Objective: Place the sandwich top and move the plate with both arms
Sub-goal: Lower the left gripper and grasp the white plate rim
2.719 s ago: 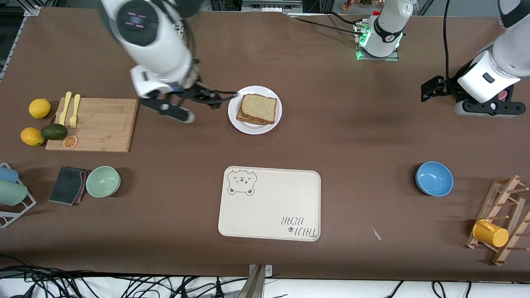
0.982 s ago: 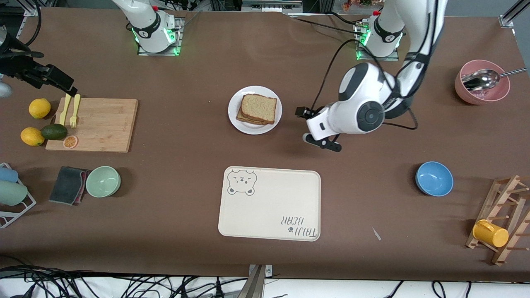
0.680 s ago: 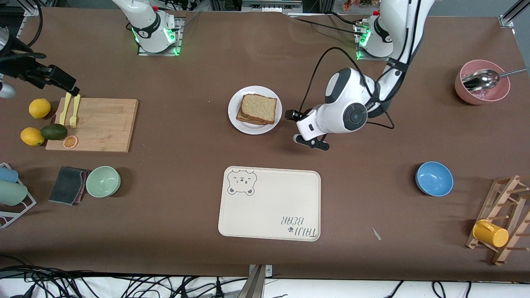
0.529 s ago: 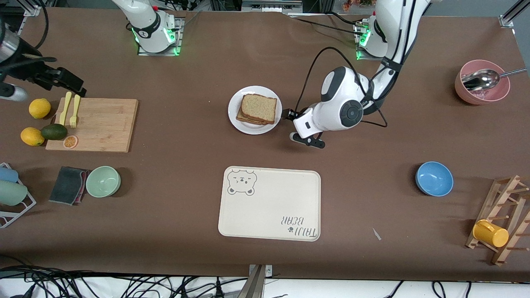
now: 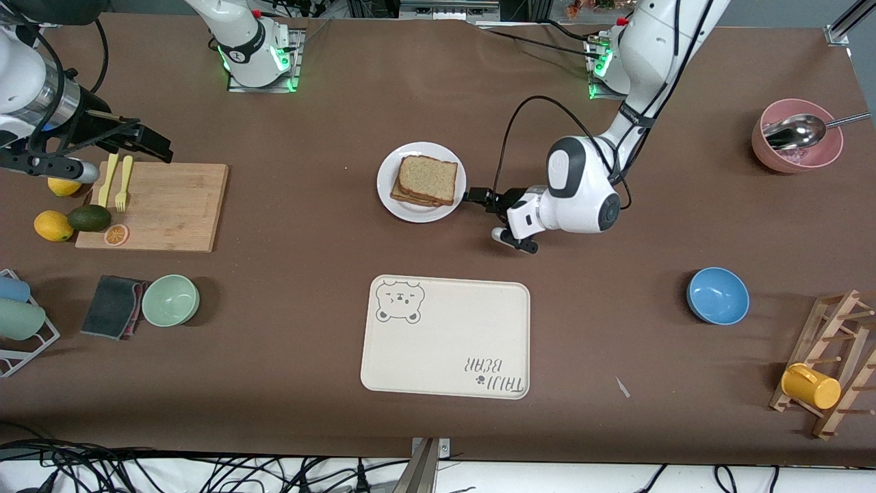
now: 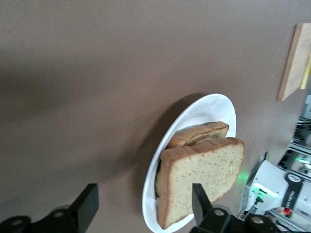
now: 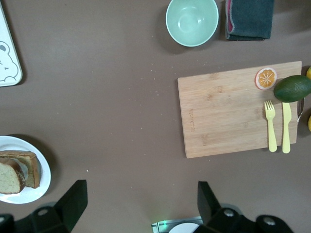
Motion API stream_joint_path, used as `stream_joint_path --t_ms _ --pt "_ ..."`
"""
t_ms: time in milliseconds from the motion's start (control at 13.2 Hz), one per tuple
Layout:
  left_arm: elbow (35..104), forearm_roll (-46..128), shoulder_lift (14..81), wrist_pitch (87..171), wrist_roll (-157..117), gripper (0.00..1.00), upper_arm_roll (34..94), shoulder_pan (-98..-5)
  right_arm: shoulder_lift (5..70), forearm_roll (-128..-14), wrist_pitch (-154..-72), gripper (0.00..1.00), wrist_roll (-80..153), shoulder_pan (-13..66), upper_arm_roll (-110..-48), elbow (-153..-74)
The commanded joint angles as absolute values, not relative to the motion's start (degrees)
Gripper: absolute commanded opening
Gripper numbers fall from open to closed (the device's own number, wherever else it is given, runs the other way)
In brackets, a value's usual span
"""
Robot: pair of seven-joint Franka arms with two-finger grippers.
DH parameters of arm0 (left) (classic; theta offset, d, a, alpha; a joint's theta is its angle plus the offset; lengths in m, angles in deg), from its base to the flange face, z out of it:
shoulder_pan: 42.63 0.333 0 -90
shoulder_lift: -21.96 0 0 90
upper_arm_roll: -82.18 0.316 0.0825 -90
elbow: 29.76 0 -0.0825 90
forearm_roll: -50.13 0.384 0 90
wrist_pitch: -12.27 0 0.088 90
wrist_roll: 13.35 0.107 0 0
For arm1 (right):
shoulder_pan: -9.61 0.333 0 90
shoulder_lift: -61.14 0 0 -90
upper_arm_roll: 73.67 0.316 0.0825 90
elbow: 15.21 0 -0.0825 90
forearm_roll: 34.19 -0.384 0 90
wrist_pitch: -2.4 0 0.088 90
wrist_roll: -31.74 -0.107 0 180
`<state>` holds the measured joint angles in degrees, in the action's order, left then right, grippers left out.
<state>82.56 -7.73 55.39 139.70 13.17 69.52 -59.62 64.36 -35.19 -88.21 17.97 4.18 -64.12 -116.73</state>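
The right arm is bent out over its own end of the worktop (image 5: 616,329). Its gripper (image 5: 154,142) hangs above the top edge of the wooden board (image 5: 164,205), by the yellow fork (image 5: 123,181). The jaws are wide open and hold nothing — the right wrist view shows bare brown worktop between them.

In the middle sits the plate (image 5: 421,211), flat on the worktop. It is farther from the front camera than the cream tray (image 5: 445,342). The sandwich top (image 5: 428,179) lies on the stack of bread on the plate. It is a little crooked, with one corner aimed toward the left arm's end of the table. It is almost square, so it has no clear long side.

The left arm comes down from its base, folds at the elbow and lies low, reaching sideways toward the plate. Its gripper (image 5: 479,197) is right at the plate's rim. The jaws are open — one finger (image 6: 201,201) shows in front of the bread in the left wrist view, and the other (image 6: 87,206) is out over bare worktop. I cannot tell if they touch the plate.
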Motion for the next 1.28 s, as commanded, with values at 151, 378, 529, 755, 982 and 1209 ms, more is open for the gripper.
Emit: stream_joint_path --t_ms 151,378,529,755,982,1209 --pt "84.0 -17.1 57.3 136.8 23.8 0.58 69.1 -58.8 64.8 -33.4 -86.1 1.0 17.5 4.3 -61.5 -118.4" --pt "86.2 -22.8 58.5 135.0 33.0 0.56 68.8 -58.6 64.3 -32.7 -85.9 1.0 13.1 4.2 -60.7 -118.2" --pt "86.9 -23.1 58.6 135.0 34.0 0.5 68.7 -58.7 64.0 -32.7 -86.5 1.0 10.6 4.2 -60.7 -118.0" --pt "86.8 -23.2 58.5 135.0 34.1 0.37 68.6 -59.2 63.4 -32.4 -86.7 1.0 11.7 4.2 -60.6 -118.0" --pt "86.9 -24.0 59.0 135.0 35.6 0.35 68.6 -59.4 63.4 -31.9 -87.9 1.0 15.6 4.2 -60.6 -118.0" --pt "86.8 -25.4 59.9 135.0 37.5 0.3 68.6 -59.6 62.9 -31.9 -90.3 1.0 17.6 4.2 -60.7 -118.0"
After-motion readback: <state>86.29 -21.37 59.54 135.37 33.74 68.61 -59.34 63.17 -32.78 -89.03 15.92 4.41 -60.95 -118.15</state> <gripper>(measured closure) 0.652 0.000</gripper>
